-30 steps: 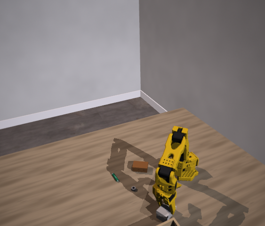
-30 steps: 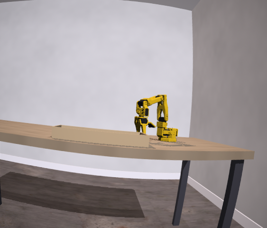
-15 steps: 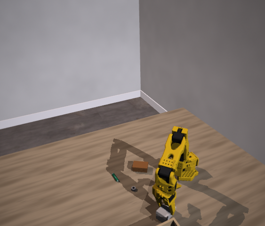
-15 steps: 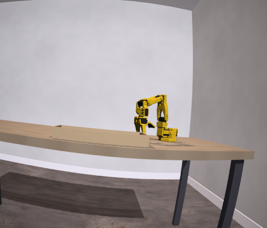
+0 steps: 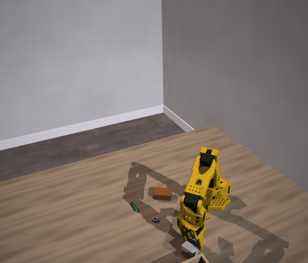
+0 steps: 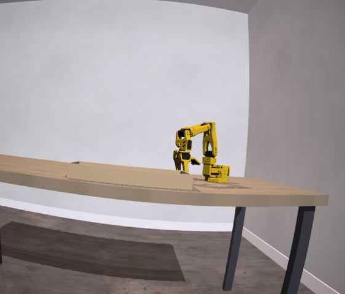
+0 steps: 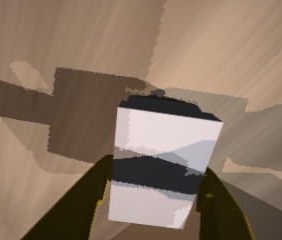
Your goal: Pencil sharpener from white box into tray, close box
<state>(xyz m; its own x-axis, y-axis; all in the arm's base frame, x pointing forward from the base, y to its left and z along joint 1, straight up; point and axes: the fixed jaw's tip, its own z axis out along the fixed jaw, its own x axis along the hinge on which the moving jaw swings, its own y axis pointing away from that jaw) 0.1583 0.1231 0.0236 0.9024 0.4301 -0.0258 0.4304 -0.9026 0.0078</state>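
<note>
The white box (image 5: 188, 247) (image 7: 156, 131) is between the fingers of my gripper (image 5: 194, 244) (image 6: 182, 169) (image 7: 156, 172), which points down and is shut on it. In the wrist view a finger touches each side of the box; its white top face is turned to the camera, crossed by a dark shadow band. Whether the box rests on the table, and where the lid's rim ends, I cannot tell. The pencil sharpener is not visible. The long wooden tray (image 5: 194, 258) (image 6: 128, 178) is beside the box, cut off at the bottom of the top view; its inside is hidden.
An orange-brown block (image 5: 163, 193), a green cylinder (image 5: 133, 206) and a small grey ring (image 5: 155, 218) lie on the table (image 5: 63, 215), left of the arm in the top view. The tray's wall stands close to the box and gripper.
</note>
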